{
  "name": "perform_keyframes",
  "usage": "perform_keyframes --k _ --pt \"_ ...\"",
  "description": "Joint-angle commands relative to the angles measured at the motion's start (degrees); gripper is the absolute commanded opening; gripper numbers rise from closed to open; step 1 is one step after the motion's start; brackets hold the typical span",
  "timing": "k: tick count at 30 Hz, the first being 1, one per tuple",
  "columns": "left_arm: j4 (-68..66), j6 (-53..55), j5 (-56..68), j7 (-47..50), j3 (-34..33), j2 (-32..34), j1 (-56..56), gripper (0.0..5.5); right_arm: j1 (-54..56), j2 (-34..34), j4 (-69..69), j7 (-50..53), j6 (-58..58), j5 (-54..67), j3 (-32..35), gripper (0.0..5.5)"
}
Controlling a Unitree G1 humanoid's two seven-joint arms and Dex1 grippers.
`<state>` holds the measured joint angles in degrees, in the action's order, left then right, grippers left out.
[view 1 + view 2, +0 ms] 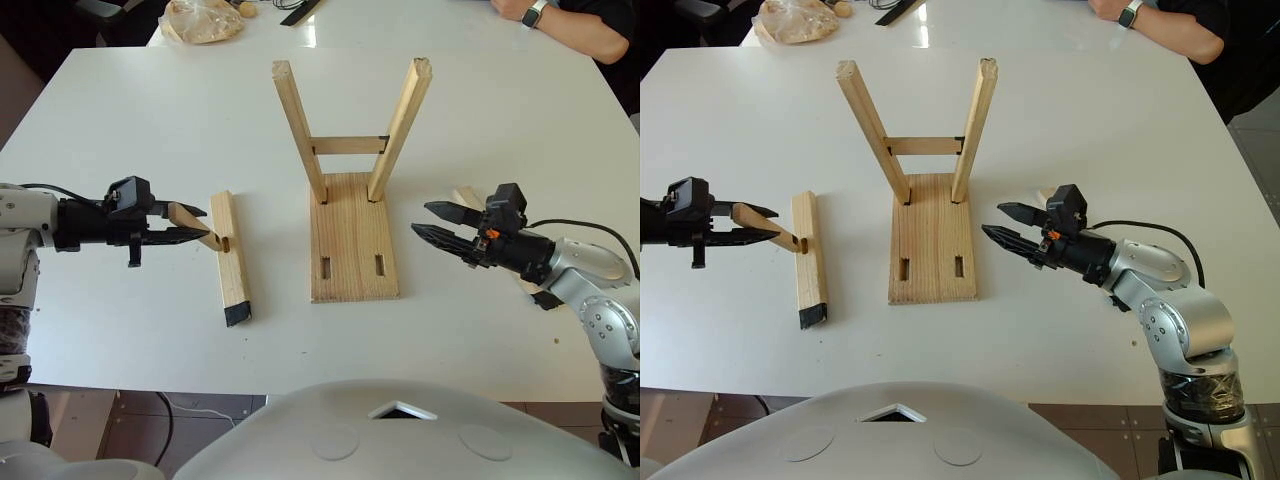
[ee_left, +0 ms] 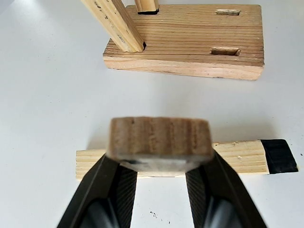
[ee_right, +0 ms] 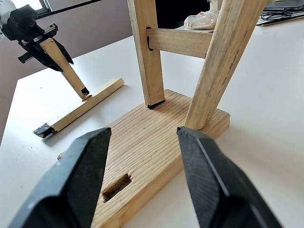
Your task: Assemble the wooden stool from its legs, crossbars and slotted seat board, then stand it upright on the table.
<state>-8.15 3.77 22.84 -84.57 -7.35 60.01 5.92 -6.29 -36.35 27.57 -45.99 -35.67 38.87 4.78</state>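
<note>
seat board (image 1: 352,232): flat in the middle of the table (image 1: 150,120); two legs (image 1: 298,128) stand in its far slots, tied by a crossbar (image 1: 348,145); the two near slots (image 1: 326,266) are empty
left gripper (image 1: 190,224): clamped on a second crossbar (image 1: 210,238), held slanting, lower end at the notch of the loose leg (image 1: 232,262)
loose leg: flat on the table, left of the seat board and apart from it, black-capped end toward the robot
right gripper (image 1: 420,219): fingers partly open, holding nothing, hovering just right of the seat board and pointing at it
wooden piece (image 1: 465,195): on the table behind the right arm, mostly hidden
step in hand: likely seating the second crossbar in the loose leg
doing it well: square the tenon to the notch before pressing; the slant invites jamming, so stand it upright first, then push along the notch's axis
watch for: the loose leg sliding on the smooth table; the free right gripper could brace it
</note>
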Motion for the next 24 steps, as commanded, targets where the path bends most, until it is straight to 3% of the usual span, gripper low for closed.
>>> perform_keyframes --k 1,12,17,24 --pt "1.63 1.82 1.31 0.30 -0.46 -0.64 0.99 1.30 -0.17 -0.16 0.18 0.39 0.79 -1.11 -0.21 2.56" --pt "0.86 0.09 -1.44 3.37 0.95 -4.10 -3.80 1.30 0.60 -0.82 -0.91 -0.55 1.25 -2.81 -1.33 2.56" --pt "1.46 -0.58 -2.51 3.00 1.11 -2.50 -10.05 1.30 1.20 -1.76 -1.75 -1.90 1.34 -3.41 -1.24 2.56" --pt "3.53 0.86 -1.66 2.68 1.87 -1.21 -10.50 1.30 1.39 -1.64 -2.24 -1.68 1.96 -4.40 -1.77 2.56"
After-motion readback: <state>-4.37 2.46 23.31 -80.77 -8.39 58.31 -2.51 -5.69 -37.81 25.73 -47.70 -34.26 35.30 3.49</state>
